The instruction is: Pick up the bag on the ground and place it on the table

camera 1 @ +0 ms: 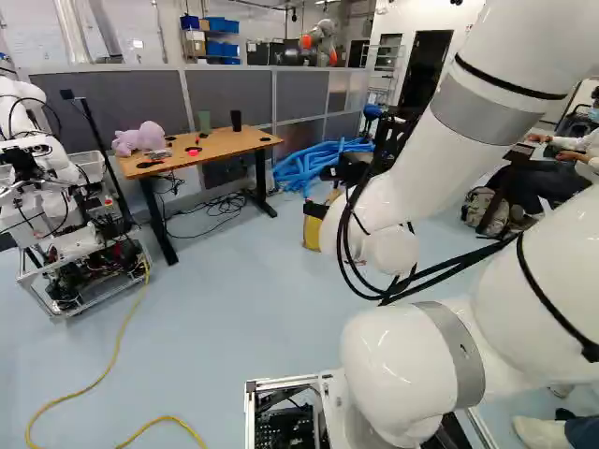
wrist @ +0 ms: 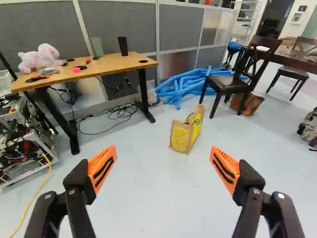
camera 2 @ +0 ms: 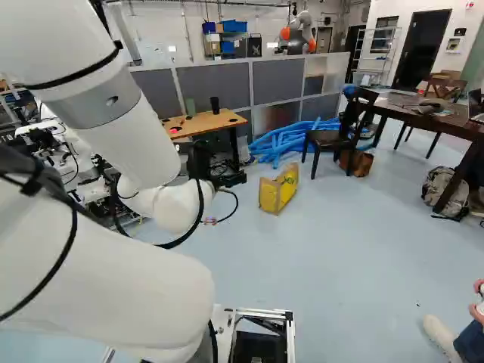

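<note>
Facing the wooden desk (wrist: 111, 65) well ahead of the jaws (camera 2: 218, 180), beyond the left finger. Seeing blue tubes (wrist: 185, 84) heaped farther ahead, past the gap between the fingers. Meeting a dark chair (wrist: 229, 83) beyond the right finger, standing behind the bag (wrist: 182, 138) and to its right. Finding that brown-and-yellow bag resting on the floor (wrist: 148, 198), ahead of the gap, well apart from both fingers. Spotting a pink plush toy (wrist: 38, 57) on the desk, past the left finger. Holding the jaws spread wide, released.
</note>
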Motion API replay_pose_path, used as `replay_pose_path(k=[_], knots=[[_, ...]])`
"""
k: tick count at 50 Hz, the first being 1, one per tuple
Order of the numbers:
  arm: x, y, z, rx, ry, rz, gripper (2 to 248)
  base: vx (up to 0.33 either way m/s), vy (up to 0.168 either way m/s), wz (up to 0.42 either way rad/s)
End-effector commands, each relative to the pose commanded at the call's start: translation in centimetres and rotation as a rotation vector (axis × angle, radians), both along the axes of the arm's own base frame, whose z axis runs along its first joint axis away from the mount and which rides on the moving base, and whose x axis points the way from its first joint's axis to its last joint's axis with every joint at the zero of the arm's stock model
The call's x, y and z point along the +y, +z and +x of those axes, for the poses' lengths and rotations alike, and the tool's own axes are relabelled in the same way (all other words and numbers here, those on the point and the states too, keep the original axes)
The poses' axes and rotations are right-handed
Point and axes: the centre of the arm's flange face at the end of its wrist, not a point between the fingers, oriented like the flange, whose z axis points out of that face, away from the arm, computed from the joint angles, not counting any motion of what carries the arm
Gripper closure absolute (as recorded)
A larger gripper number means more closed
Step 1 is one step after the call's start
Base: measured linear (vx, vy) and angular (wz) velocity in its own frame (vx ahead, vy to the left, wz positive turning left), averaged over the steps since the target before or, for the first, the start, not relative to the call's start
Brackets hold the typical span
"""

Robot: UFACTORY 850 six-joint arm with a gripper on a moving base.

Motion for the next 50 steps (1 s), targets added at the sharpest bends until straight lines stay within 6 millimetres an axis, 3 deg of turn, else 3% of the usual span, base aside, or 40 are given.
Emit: replay_pose_path(k=[50], knots=[[0.0, 0.0, 0.0, 0.0, 0.0, 0.0, 3, 0.163, -0.058, -0.007]])
